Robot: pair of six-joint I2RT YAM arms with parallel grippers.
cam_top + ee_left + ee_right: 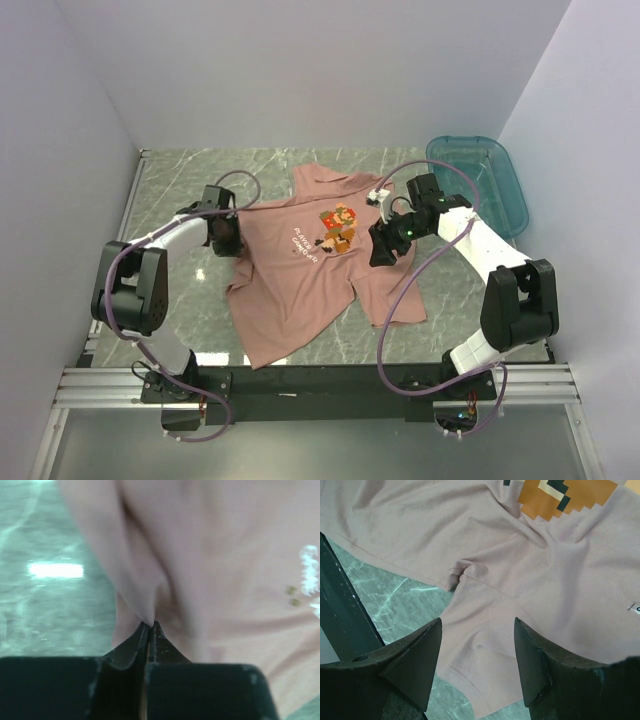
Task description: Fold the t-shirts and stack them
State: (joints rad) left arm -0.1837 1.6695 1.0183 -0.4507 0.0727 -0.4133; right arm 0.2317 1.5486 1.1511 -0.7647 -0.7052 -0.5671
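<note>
A salmon-pink t-shirt [300, 290] with an orange-brown pixel print [338, 226] lies rumpled on the marble table, print up. My left gripper [226, 240] is at the shirt's left edge, shut on a pinched fold of its cloth [145, 597]. My right gripper [385, 250] is open just above the shirt's right sleeve [480, 655], its fingers [417, 662] apart in the air over the cloth. The print also shows in the right wrist view [565, 497].
A teal plastic bin [480, 180] stands at the back right. Bare green marble table [180, 180] lies to the left and behind the shirt. White walls close in three sides.
</note>
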